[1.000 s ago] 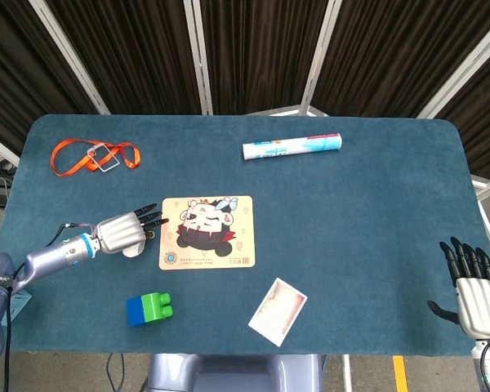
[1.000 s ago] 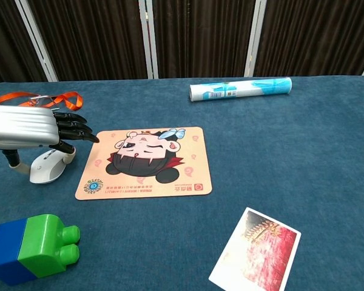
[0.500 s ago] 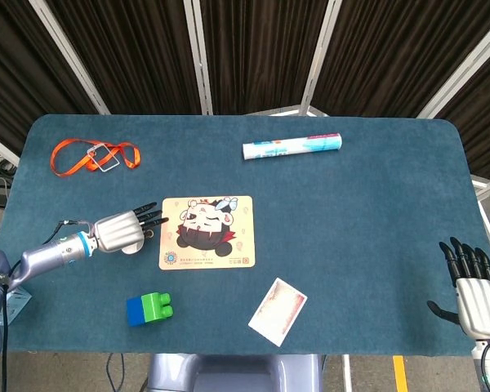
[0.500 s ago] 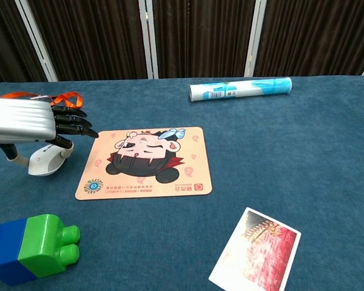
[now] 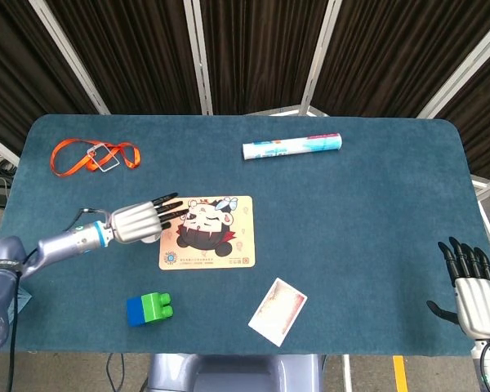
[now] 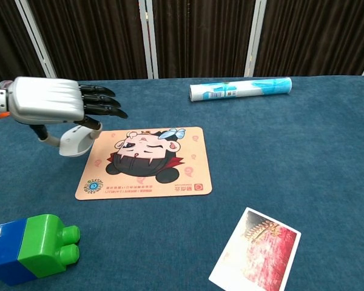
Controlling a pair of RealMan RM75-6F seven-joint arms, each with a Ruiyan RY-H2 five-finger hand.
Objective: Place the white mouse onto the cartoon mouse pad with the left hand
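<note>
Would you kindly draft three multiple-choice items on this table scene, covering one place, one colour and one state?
1. Where is the white mouse?
A. centred on the mouse pad
B. at the mouse pad's left edge, under the left hand
C. beside the tube

2. What colour is the lanyard?
A. orange
B. green
C. white

3. How is the right hand?
A. holding the card
B. pressing the block
C. open, holding nothing

Answers: 1 B, the left hand grips it at the mouse pad edge; 2 A, an orange loop; 3 C, fingers apart at the table's edge.

White mouse [image 6: 77,140], peach cartoon-girl mouse pad [image 6: 147,163], teal table [image 6: 303,157].
</note>
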